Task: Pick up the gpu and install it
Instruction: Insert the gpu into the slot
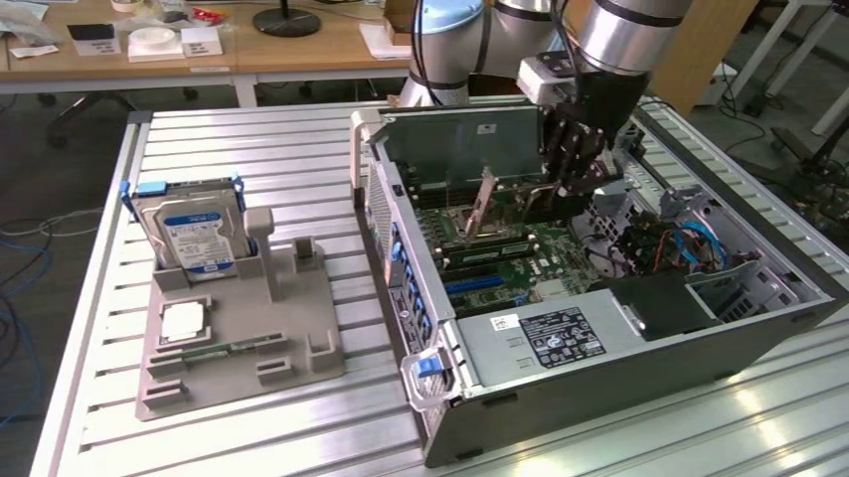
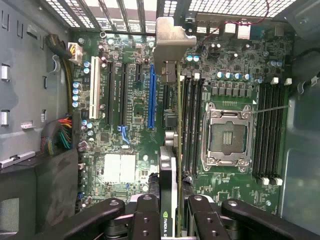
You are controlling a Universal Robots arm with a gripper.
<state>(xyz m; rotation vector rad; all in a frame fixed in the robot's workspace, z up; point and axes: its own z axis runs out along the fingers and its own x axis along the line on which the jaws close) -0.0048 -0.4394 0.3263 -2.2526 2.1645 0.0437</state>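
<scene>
The gpu (image 2: 170, 47) appears edge-on in the wrist view, a thin green card with a silver end bracket at its far end and a black cooler face by my fingers. My gripper (image 2: 170, 212) is shut on it, one black finger (image 2: 145, 212) on each side. The card hangs over the motherboard (image 2: 120, 165), between the long blue slot (image 2: 151, 95) and the memory slots. In the exterior view my gripper (image 1: 574, 184) reaches down into the open computer case (image 1: 398, 258), with the gpu (image 1: 524, 204) just above the board.
A CPU socket (image 2: 227, 132) lies beside the memory slots. Cable bundles (image 2: 57, 135) and a grey power supply (image 1: 558, 333) crowd the case. Outside on the slatted table, a hard drive (image 1: 197, 234) stands in a grey fixture (image 1: 239, 338).
</scene>
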